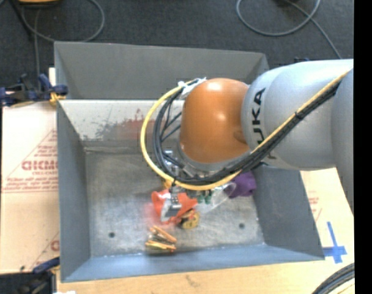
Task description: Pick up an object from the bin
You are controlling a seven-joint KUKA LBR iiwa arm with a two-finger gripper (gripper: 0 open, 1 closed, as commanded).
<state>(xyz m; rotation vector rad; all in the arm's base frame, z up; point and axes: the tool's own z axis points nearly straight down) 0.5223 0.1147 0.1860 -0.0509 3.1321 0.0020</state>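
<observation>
My gripper [169, 209] reaches down under the arm's orange cover into the front middle of the bin. Its tip is right on a red-orange plastic thing [184, 201] lying on the bin floor, and I cannot see whether that thing is gripped. A small yellow and black piece [189, 221] lies just to the right of and below it. Two tan, stick-like pieces [161, 239] lie side by side near the bin's front wall.
A purple thing [245, 184] lies at the right, half under the arm, with a small clear and green piece [208, 196] beside it. The arm, its orange cover and cable loops hide the bin's middle and right. Bare floor shows at the left.
</observation>
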